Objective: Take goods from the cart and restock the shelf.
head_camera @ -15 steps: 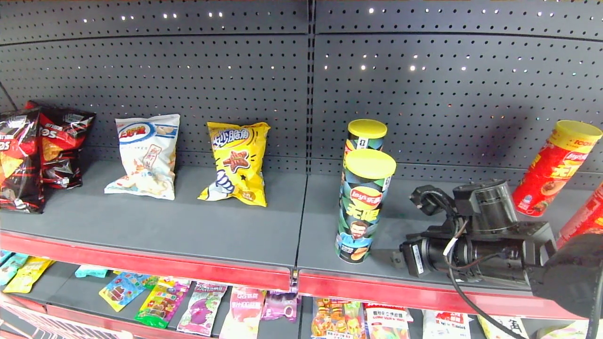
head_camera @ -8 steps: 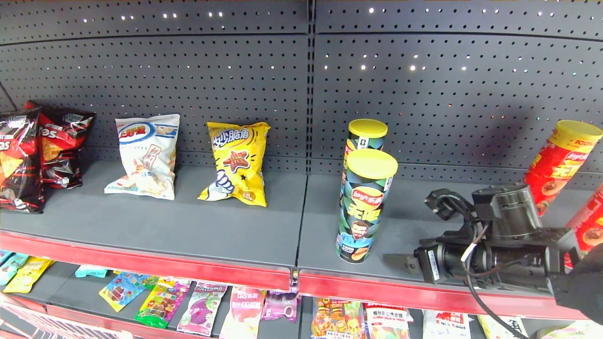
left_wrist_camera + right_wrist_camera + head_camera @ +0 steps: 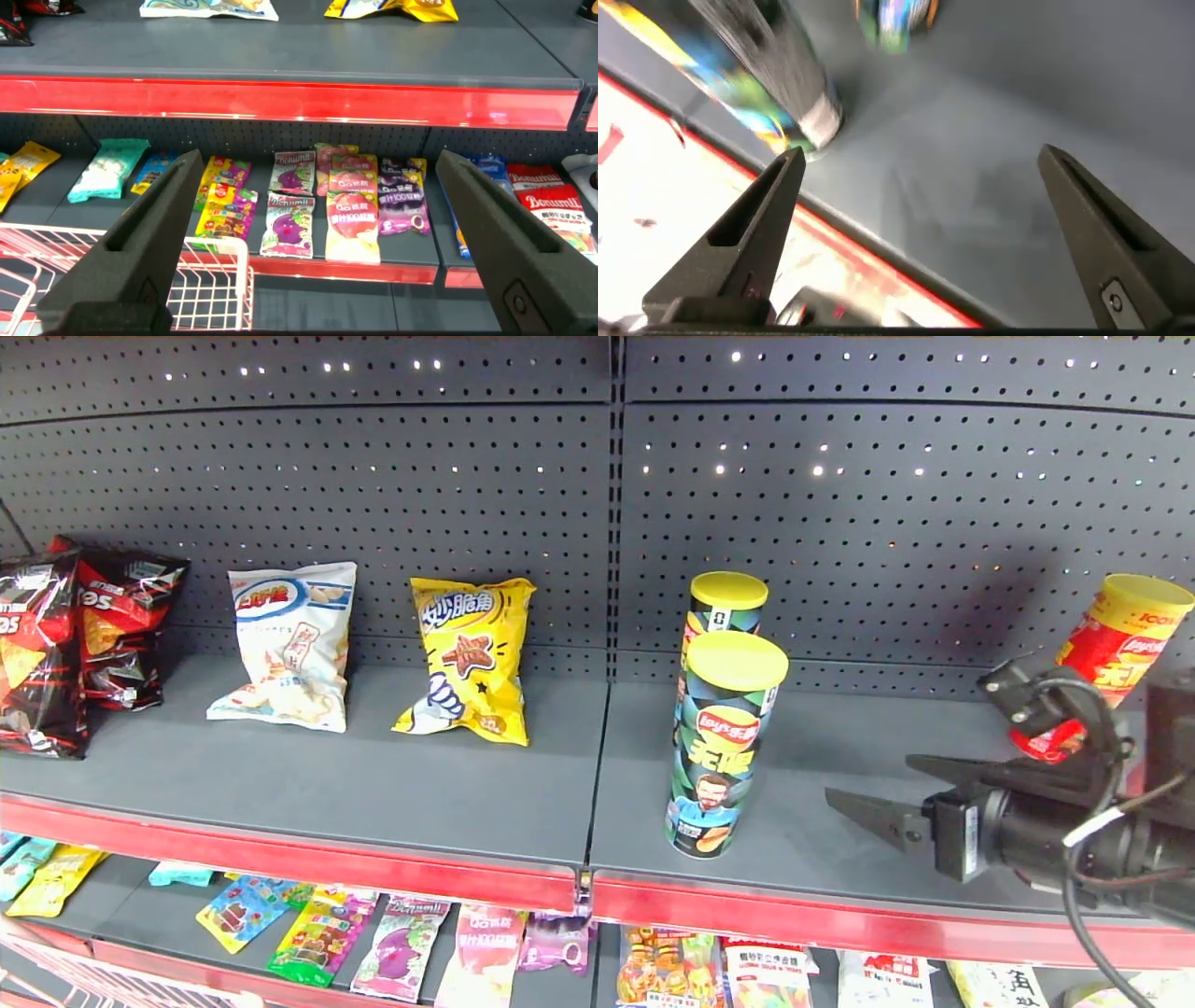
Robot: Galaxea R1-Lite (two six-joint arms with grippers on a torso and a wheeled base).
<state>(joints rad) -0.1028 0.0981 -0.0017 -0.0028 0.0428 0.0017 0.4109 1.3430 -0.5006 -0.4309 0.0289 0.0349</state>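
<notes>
Green chip can (image 3: pixel 719 756) stands upright on the shelf (image 3: pixel 373 793). The right gripper (image 3: pixel 873 782) hovers right of it, jaws spread. The left gripper (image 3: pixel 318 159) also has its jaws spread.

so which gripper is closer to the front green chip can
Right. The right gripper hangs over the shelf beside the front green can; the left gripper is lower, facing the candy shelf.
</notes>
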